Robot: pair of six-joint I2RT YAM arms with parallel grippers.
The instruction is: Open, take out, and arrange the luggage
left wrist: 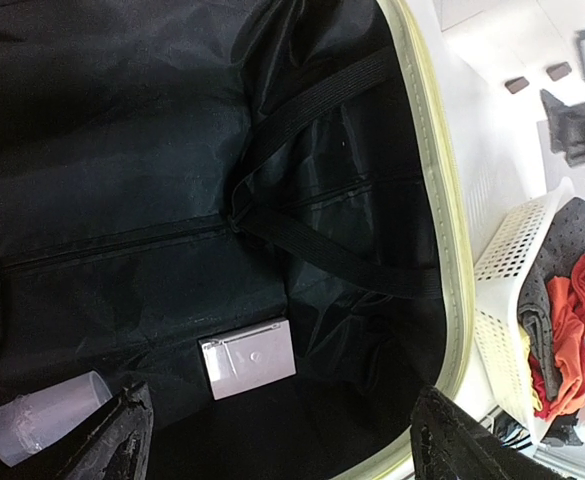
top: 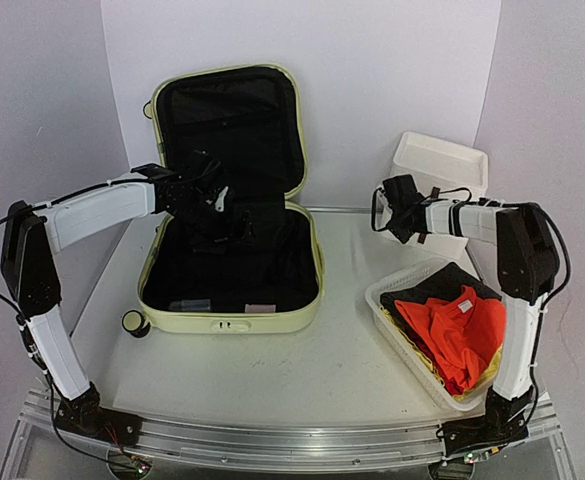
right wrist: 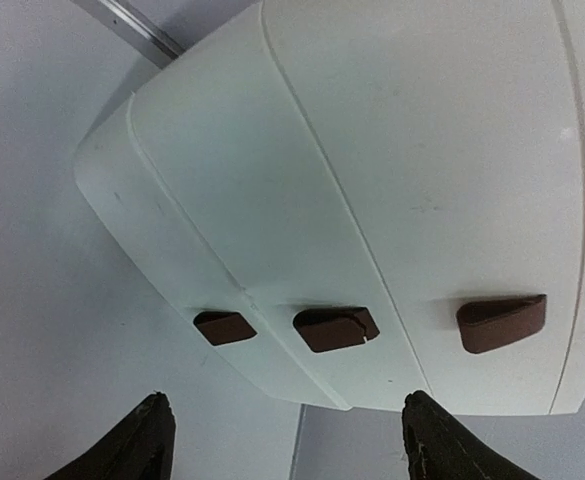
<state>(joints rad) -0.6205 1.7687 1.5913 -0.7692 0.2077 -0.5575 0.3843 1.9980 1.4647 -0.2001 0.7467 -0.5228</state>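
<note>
A: White worktop (top: 342, 360), seen from above: where is the luggage (top: 272, 270)?
B: Laid open under the left gripper (top: 215, 208), the nearer one.
A: Left wrist?
B: Spread wide above a small box (left wrist: 249, 358) inside.
A: Right wrist?
B: Right gripper (right wrist: 284, 420) spread wide, empty, faced at the drawer box (right wrist: 372, 200).

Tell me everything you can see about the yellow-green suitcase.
The suitcase is a pale yellow-green hard shell with rounded corners, lying open on the table, lid upright behind. Black fabric lining, black straps; one caster shows at its near-left corner. Inside lie a small pale box and a clear cup.
</note>
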